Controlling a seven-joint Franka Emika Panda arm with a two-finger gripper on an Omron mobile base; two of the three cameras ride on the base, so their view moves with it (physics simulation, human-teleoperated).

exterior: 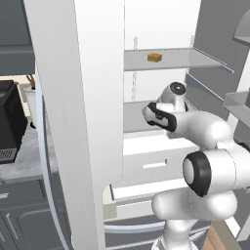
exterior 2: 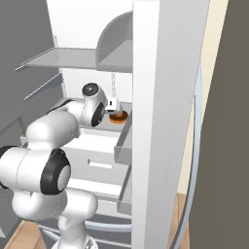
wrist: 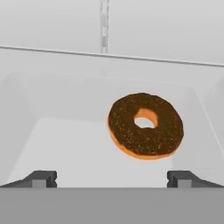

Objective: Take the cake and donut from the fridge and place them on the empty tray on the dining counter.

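The fridge [exterior: 73,97] stands open and my arm reaches into its white interior. The cake [exterior: 155,57], a small tan square, sits on an upper glass shelf above the arm. On a lower glass shelf lies the donut [wrist: 145,126], dark glaze up with an orange rim. It is also seen just right of my hand [exterior 2: 118,116]. My gripper [wrist: 112,180] is open, short of the donut, which lies ahead and slightly right of centre. Nothing is between the fingertips [wrist: 41,179].
The open fridge doors [exterior 2: 165,97] flank the arm closely on both sides. White drawers [exterior: 151,166] sit below the donut's shelf. A black appliance [exterior: 10,122] stands on the wall counter to the left.
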